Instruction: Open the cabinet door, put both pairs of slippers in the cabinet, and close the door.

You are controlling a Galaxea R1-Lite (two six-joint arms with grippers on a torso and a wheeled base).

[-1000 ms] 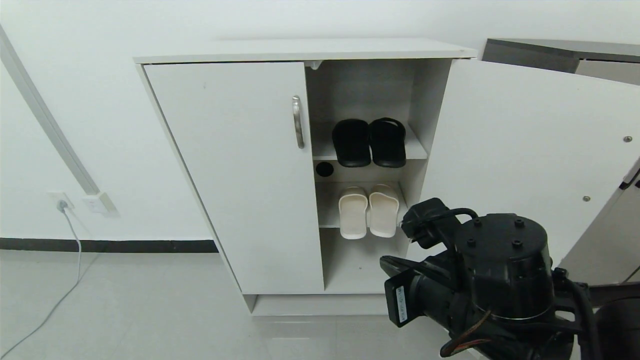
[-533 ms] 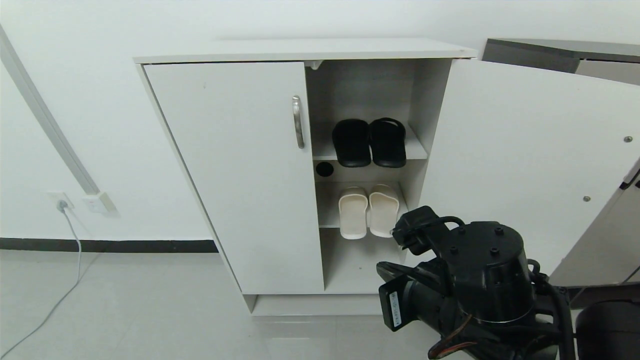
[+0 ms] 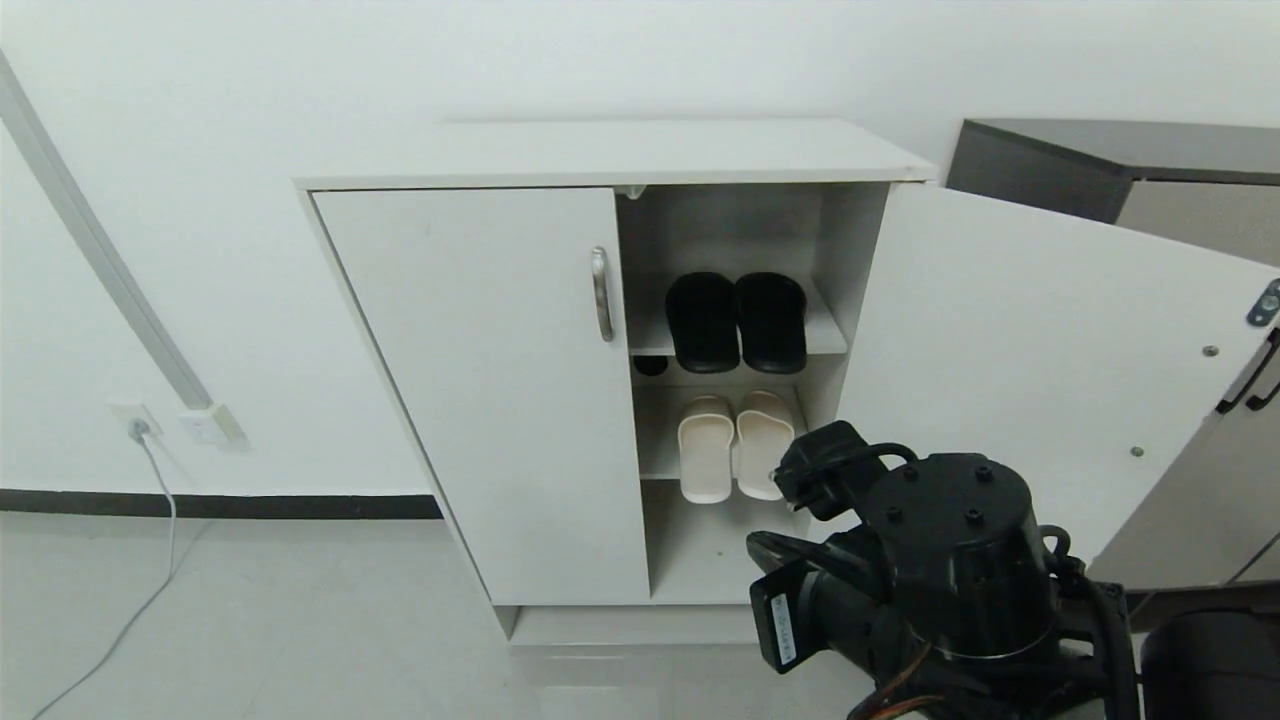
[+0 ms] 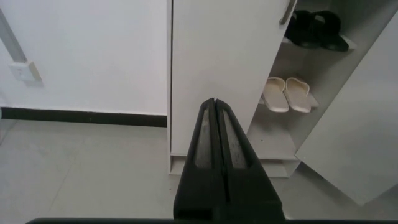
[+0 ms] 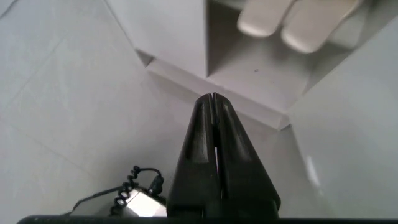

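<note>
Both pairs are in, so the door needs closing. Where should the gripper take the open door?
Take the open door by its free edge, near the two screws, coming from its outer side. That edge lies farthest from the hinged side, so it should swing easily.

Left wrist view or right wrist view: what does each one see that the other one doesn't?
Extras in the left wrist view: the black slippers on the upper shelf, the closed door's handle, a wall socket and the left end effector, shut. Extras in the right wrist view: a coiled black cable and the right end effector, shut. Both see the white slippers on their shelf, the cabinet's bottom shelf and the floor.
</note>
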